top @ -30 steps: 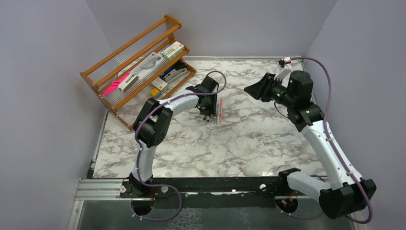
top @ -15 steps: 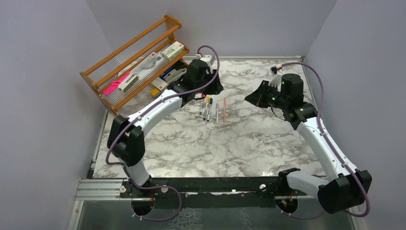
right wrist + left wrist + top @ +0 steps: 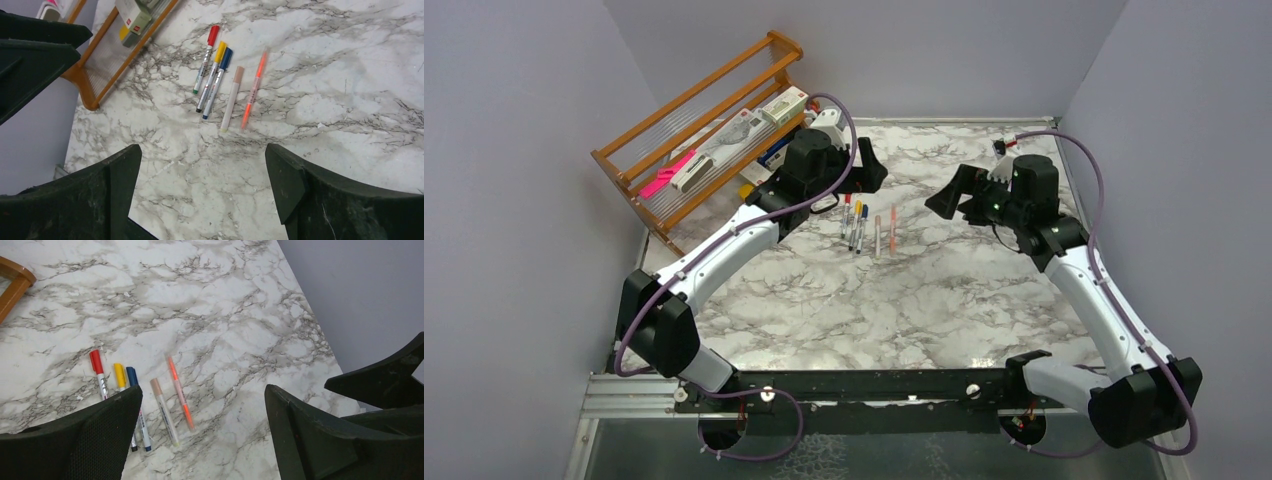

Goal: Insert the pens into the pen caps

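Lilac walls (image 3: 514, 200) box in a marble-patterned table (image 3: 874, 310), a wooden rack (image 3: 690, 96) sitting at its far-left corner.

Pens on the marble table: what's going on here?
Neither arm holds anything. Five thin marker pens lie side by side on the white marble-pattern table; four grey-white barrels wear a red plastic cap, yellow cap, dark blue cap and pale pink cap, the fifth is a salmon-orange pen. The left gripper and right gripper hover on either side, fingers open. Capping looks done.
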Robot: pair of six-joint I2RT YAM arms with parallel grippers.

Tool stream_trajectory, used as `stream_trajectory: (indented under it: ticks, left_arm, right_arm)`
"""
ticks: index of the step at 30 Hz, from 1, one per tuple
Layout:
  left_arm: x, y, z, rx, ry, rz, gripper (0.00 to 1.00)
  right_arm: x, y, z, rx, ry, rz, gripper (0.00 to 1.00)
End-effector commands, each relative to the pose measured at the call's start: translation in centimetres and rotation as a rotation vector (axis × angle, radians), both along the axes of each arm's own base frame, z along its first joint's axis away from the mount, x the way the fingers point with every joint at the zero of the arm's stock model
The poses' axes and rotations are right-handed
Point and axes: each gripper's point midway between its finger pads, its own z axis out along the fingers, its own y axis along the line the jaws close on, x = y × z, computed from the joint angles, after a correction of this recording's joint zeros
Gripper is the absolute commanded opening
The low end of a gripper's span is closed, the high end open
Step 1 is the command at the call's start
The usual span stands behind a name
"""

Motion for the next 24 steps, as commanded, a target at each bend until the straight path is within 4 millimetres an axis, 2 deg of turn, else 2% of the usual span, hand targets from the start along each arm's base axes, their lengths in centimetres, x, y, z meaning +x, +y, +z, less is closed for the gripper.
stream_trajectory:
  ticks: [1,7,11,24]
  left_arm:
    - [0.3,0.7,1.8,-0.016,-0.057,0.030,0.94]
    - [0.2,0.4,2.2,-0.036,-0.061,0.015,0.96]
    - [0.1,0.6,2.2,-0.040,-0.062,0.023,0.96]
    - [0.0,0.2,1.1,-0.070,-0.016,0.026,0.97]
  right_arm:
    - [0.2,-0.9,2.1,-0.001,-0.087,-0.049,0.97]
    - [-0.1,-0.5,1.5,0.000,-0.042,-0.026,0.99]
    - [-0.2,-0.8,2.0,-0.012,-0.072,-0.031,1.00]
    - [-0.5,-1.3,1.9,-0.046,-0.072,-0.035,1.00]
